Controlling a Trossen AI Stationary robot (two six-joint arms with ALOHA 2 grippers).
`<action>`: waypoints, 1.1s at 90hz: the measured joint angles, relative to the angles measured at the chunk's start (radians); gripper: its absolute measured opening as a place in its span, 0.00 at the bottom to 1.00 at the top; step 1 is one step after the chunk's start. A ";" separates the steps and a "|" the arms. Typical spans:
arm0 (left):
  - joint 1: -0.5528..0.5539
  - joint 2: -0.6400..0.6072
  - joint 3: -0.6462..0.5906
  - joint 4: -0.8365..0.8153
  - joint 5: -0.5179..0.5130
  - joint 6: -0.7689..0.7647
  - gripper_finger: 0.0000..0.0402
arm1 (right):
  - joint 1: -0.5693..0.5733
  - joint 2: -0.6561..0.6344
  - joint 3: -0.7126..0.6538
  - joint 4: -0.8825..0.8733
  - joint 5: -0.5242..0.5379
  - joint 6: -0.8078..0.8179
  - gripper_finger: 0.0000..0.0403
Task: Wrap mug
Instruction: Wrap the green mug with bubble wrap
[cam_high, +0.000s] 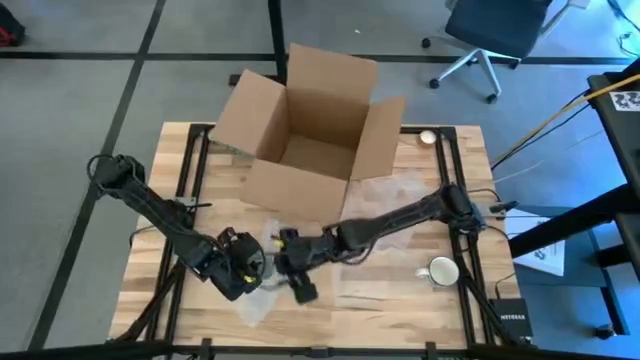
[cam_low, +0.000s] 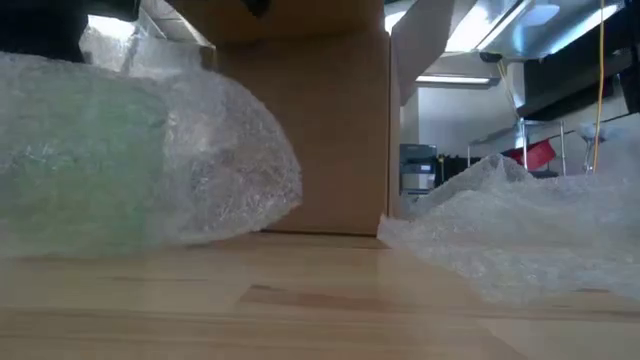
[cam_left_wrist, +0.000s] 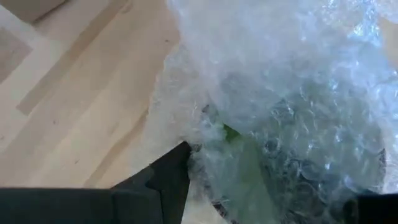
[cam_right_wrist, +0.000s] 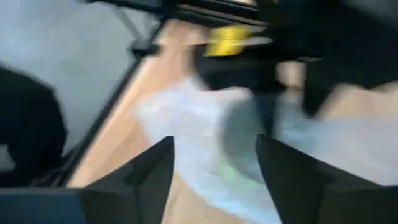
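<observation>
A green mug (cam_left_wrist: 244, 167) lies inside a bundle of clear bubble wrap (cam_low: 150, 150) near the table's front edge, left of the middle. In the low view the bundle's underside rests on the table. My left gripper (cam_high: 252, 268) has its fingers on either side of the bundle. My right gripper (cam_high: 292, 264) is open just to the right of the bundle, its fingers (cam_right_wrist: 163, 168) pointing at it. A white mug (cam_high: 441, 271) stands bare at the right. My left gripper has the wrapped green mug between its two fingers. One fingertip (cam_left_wrist: 181, 163) lies against the wrap at the bundle's side (cam_left_wrist: 205, 149); the other finger shows only at the picture's edge. The bundle's underside (cam_low: 130, 240) is on the table.
An open cardboard box (cam_high: 310, 130) stands at the table's far middle. A loose sheet of bubble wrap (cam_high: 395, 195) lies in front of the box to the right and shows crumpled in the low view (cam_low: 520, 235). A small round object (cam_high: 428, 137) lies right of the box.
</observation>
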 joint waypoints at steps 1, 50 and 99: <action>0.000 0.000 0.000 0.000 0.000 0.001 0.42 | 0.003 0.004 0.000 -0.003 0.010 -0.013 0.58; 0.003 0.001 0.000 0.033 -0.024 0.030 0.42 | 0.025 0.192 0.005 0.080 0.272 -0.136 0.64; 0.041 0.000 0.001 0.218 -0.069 0.223 0.42 | 0.019 0.203 0.002 0.013 0.217 -0.158 0.06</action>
